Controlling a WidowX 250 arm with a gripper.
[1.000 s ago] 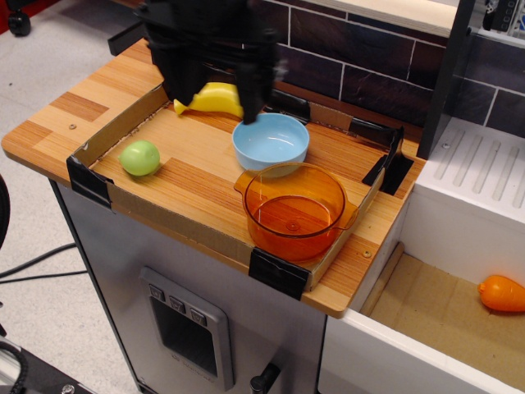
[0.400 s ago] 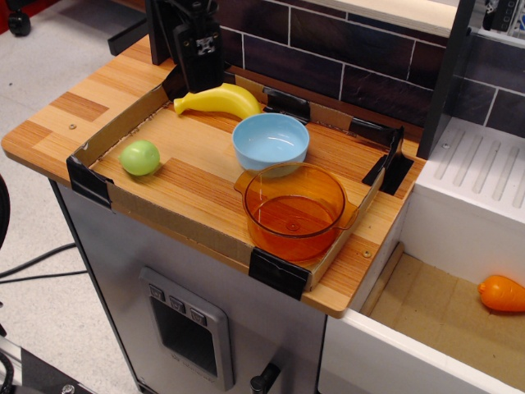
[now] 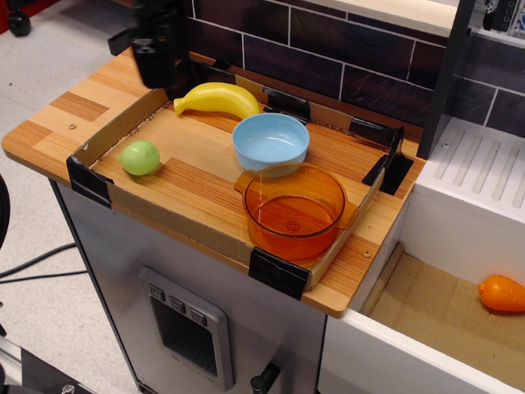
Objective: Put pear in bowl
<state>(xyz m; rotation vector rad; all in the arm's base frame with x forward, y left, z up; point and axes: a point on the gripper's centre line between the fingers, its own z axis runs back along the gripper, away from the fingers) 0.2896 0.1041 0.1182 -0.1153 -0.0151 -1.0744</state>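
Observation:
The pear [image 3: 140, 158] is a small light-green fruit lying on the wooden board near the left wall of the cardboard tray [image 3: 115, 128]. The bowl [image 3: 271, 141] is light blue, empty, and stands upright in the middle of the tray, to the right of the pear. My black gripper [image 3: 154, 75] hangs at the back left corner, above the tray's edge, behind the pear and well above it. It holds nothing that I can see. Its fingers merge into one dark block, so its opening is unclear.
A yellow banana [image 3: 220, 98] lies at the back of the tray, just right of the gripper. A transparent orange pot [image 3: 295, 209] with handles stands in front of the bowl. An orange fruit [image 3: 502, 293] lies in the lower compartment at the right. A dark tiled wall runs behind.
The gripper has moved left from above the banana and bowl to the tray's back left corner. The pear, bowl, banana and pot have not moved.

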